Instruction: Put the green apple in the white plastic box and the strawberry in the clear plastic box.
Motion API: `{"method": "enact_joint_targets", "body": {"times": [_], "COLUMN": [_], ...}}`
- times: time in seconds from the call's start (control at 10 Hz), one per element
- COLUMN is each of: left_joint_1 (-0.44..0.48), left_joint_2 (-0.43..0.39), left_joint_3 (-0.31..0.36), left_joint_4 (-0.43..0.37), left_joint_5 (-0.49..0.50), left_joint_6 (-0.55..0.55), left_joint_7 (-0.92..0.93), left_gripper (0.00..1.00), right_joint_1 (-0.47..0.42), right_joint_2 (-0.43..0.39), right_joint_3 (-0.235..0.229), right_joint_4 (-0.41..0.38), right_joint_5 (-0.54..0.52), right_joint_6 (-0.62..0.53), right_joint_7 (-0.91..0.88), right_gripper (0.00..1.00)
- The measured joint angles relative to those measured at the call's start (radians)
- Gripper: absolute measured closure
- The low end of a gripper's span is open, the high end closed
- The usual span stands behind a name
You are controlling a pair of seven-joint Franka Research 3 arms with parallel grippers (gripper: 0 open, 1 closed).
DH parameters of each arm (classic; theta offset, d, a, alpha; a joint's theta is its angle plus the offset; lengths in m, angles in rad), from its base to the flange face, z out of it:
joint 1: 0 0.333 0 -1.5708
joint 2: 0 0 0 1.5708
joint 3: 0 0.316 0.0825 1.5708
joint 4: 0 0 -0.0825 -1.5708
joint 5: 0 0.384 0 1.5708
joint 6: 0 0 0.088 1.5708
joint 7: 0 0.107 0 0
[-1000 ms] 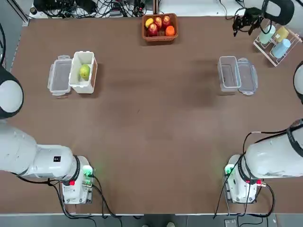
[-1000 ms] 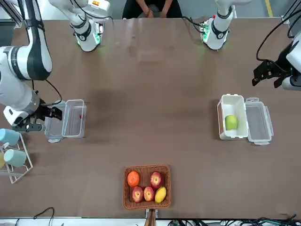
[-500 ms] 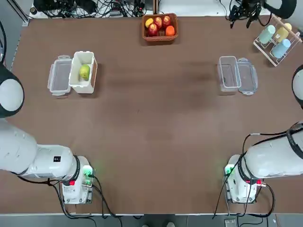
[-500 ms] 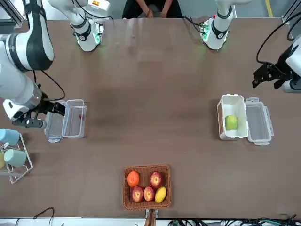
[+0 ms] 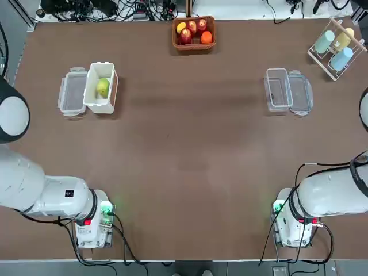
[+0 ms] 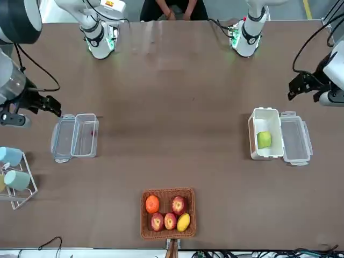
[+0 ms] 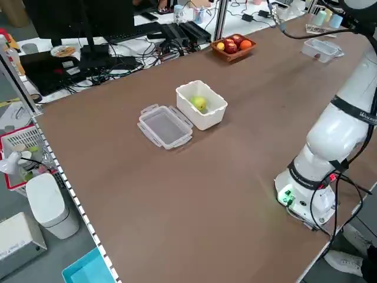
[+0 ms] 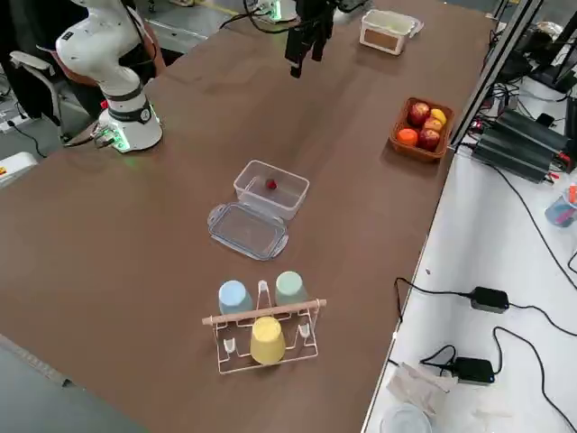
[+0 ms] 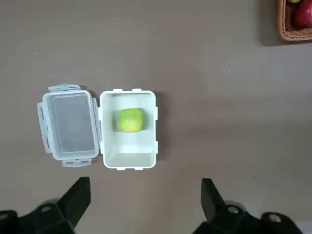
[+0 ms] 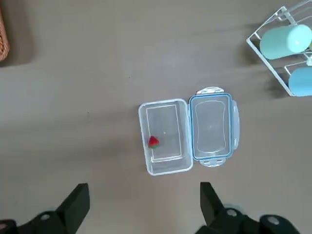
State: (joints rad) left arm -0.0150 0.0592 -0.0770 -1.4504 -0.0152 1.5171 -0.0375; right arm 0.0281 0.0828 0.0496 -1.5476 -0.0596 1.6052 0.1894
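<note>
Round yellow-green apple [image 9: 131,120] inside white rectangular plastic tub [image 9: 128,155], small red strawberry [image 10: 153,142] inside transparent rectangular plastic container [image 10: 167,165], black two-finger left [image 9: 146,204] and right grippers [image 10: 145,207] raised above table, fingers spread.

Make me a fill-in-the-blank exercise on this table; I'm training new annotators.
1. The green apple sits inside the ____ box.
2. The strawberry lies in the ____ plastic box.
3. In the rack, the cup that is neither blue nor green is ____.
4. The basket holds one orange, one yellow fruit and ____ red apples.

Missing words: white; clear; yellow; three
</note>
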Motion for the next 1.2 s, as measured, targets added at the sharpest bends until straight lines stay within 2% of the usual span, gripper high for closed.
{"method": "enact_joint_targets", "body": {"times": [0.6, 1.2], "left_joint_1": [0.001, 0.001], "left_joint_2": [0.000, 0.000], "left_joint_3": [0.001, 0.001], "left_joint_4": [0.000, 0.000], "left_joint_5": [0.000, 0.000], "left_joint_6": [0.000, 0.000], "left_joint_7": [0.000, 0.000], "left_gripper": [0.00, 0.00], "right_joint_1": [-0.015, -0.017], "right_joint_2": [-0.024, -0.034], "right_joint_3": [-0.008, -0.008], "right_joint_4": [-0.053, -0.063], "right_joint_5": [0.011, 0.021], "right_joint_6": [0.029, 0.029], "right_joint_7": [-0.001, -0.103], "right_gripper": [0.00, 0.00]}}
